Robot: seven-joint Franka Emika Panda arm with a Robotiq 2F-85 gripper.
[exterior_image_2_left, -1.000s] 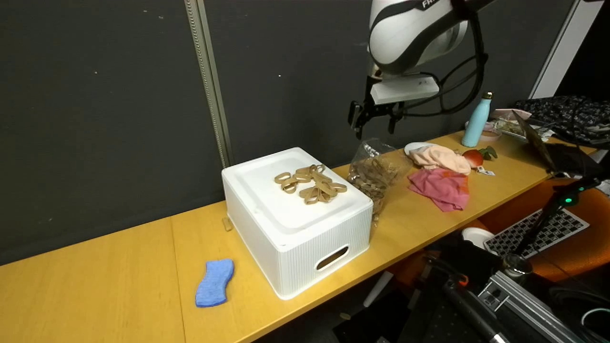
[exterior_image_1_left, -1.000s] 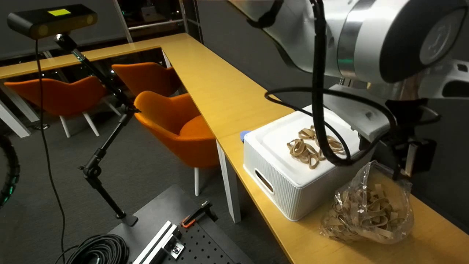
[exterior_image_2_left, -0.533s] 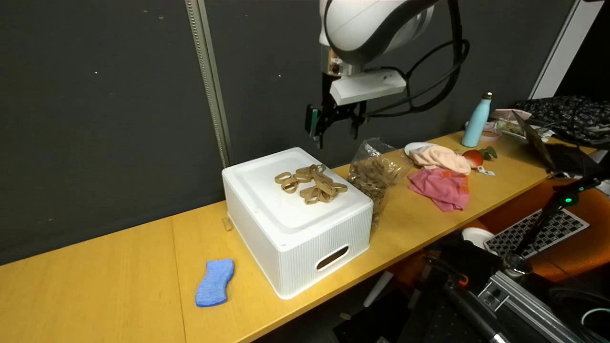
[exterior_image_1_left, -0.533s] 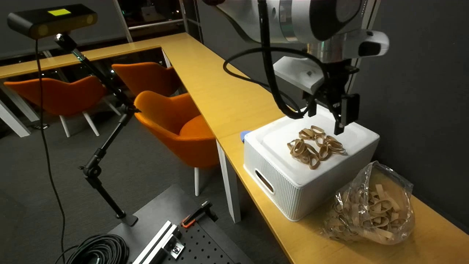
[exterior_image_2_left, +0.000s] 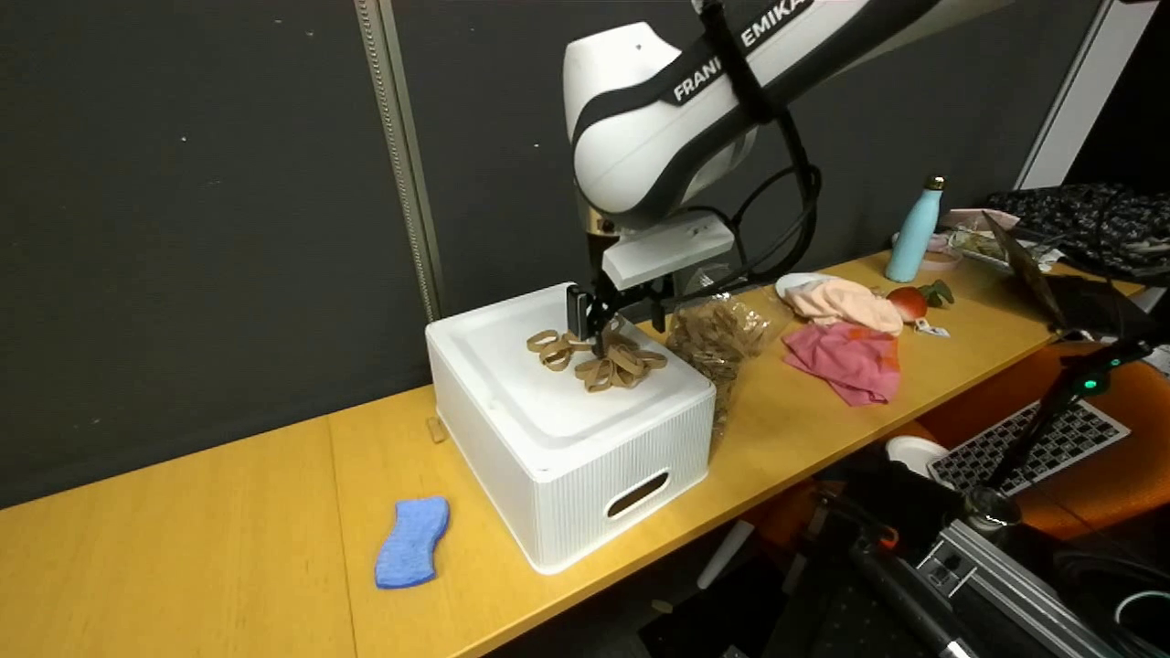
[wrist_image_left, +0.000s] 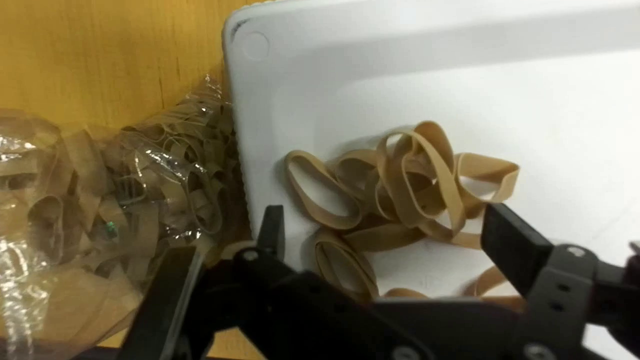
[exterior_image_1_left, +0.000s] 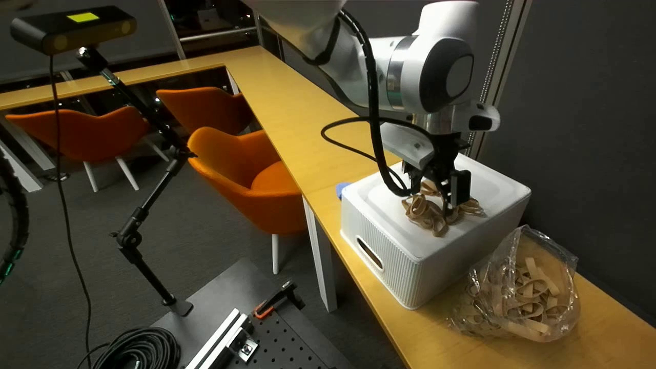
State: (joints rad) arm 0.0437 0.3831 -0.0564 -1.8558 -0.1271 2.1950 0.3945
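So — some tan bands (wrist_image_left: 385,237) between parted jaws, atop white box (exterior_image_2_left: 585,484).

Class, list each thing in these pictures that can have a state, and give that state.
Gripper: open, jaws apart
Rubber bands: loosely heaped, ungripped
Box: closed on top
Clear bag: part-full
Sponge: lying flat
Bottle: upright, capped
Pink cloth: crumpled
Peach cloth: bunched up
Black cable: coiled

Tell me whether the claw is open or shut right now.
Open: in the wrist view, the claw has its two fingers wide apart, with tan rubber bands showing in the gap between them.
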